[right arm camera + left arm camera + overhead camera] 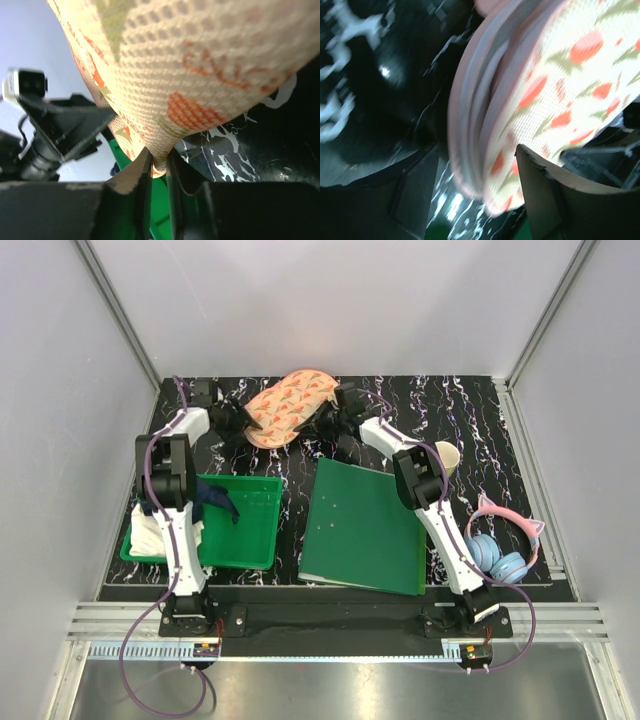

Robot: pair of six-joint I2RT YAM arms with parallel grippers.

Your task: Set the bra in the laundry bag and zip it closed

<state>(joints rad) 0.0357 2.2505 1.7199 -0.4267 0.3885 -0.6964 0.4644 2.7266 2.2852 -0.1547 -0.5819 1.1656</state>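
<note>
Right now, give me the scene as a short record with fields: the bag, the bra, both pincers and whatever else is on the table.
laundry bag: far middle, between the two pincers
bra: not visible in any view
right pincer: shut on a fold of the bag's fabric
left pincer: at the bag's rim; blurred, grip unclear
green bin: near left, holding a dark blue cloth and a white cloth
also there: green folder, paper cup, headphones

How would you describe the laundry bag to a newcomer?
On the black marbled table, look to the middle of its far edge. The laundry bag is the oval peach pouch with red and green motifs, unlike the plain green binder nearer.
</note>
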